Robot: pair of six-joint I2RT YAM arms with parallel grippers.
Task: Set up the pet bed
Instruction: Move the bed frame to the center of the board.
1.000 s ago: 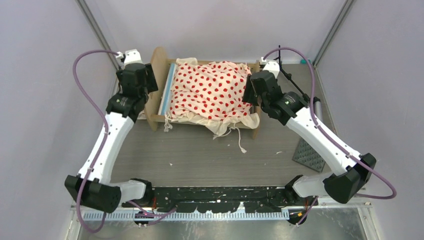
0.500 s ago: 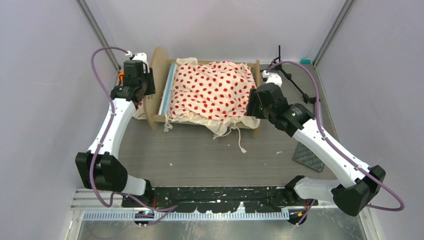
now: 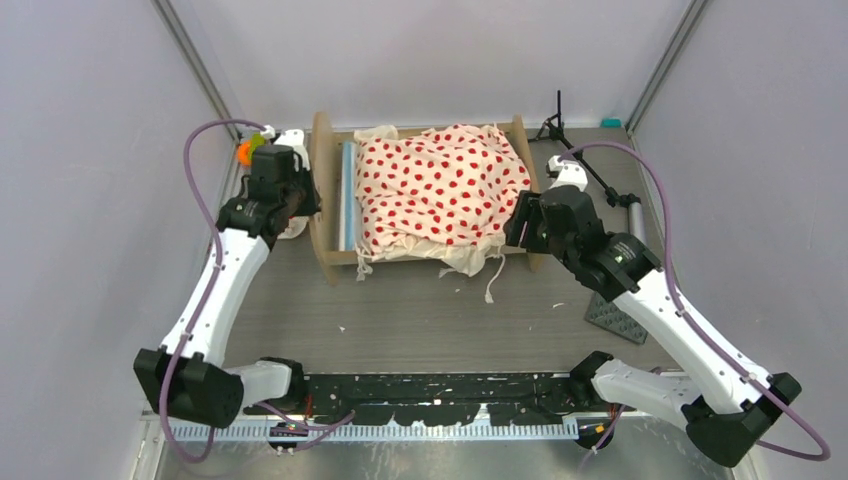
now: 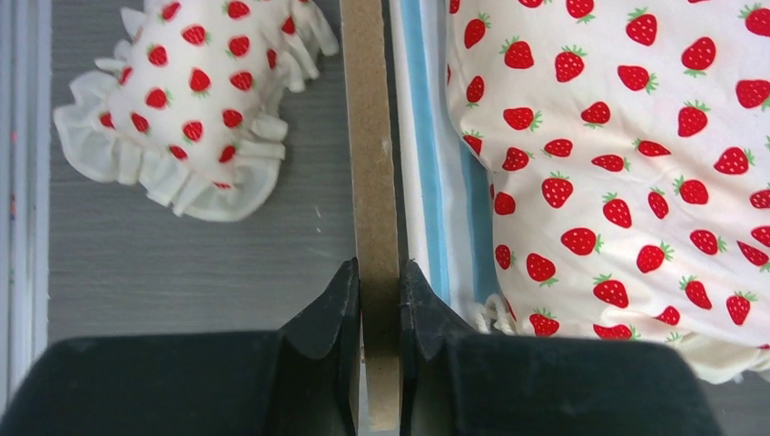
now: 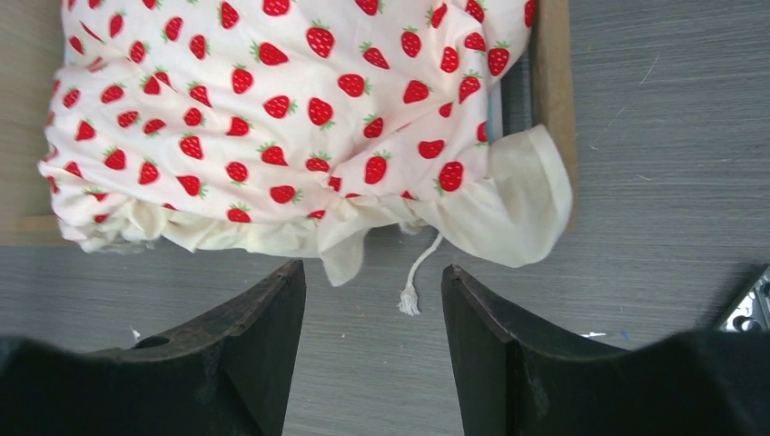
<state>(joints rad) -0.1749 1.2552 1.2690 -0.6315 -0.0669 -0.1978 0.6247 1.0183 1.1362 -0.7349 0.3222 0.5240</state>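
The pet bed [image 3: 322,185] stands at the back middle, a light-wood frame with a blue-white striped mattress [image 4: 434,163] under rumpled strawberry-print bedding [image 3: 440,185]. My left gripper [image 4: 380,280] is shut on the top edge of the left end board [image 4: 370,136]; from above this left gripper [image 3: 305,205] sits at the bed's left end. A ruffled strawberry pillow [image 4: 186,109] lies on the table outside that board. My right gripper [image 5: 372,272] is open and holds nothing, hovering over the table before the bedding's hanging cream edge [image 5: 508,218] and cord [image 5: 416,277], by the bed's right front corner [image 3: 522,228].
A black tripod stand [image 3: 560,125] rises at the back right, beside the bed. A dark studded mat [image 3: 615,310] lies at the right, near my right arm. A small orange and green thing [image 3: 245,152] sits at the back left. Side walls stand close on both sides.
My left gripper has shut on the left end board. The bed has shifted a little to the right and turned. My right gripper has drawn back toward the bed's right front corner.
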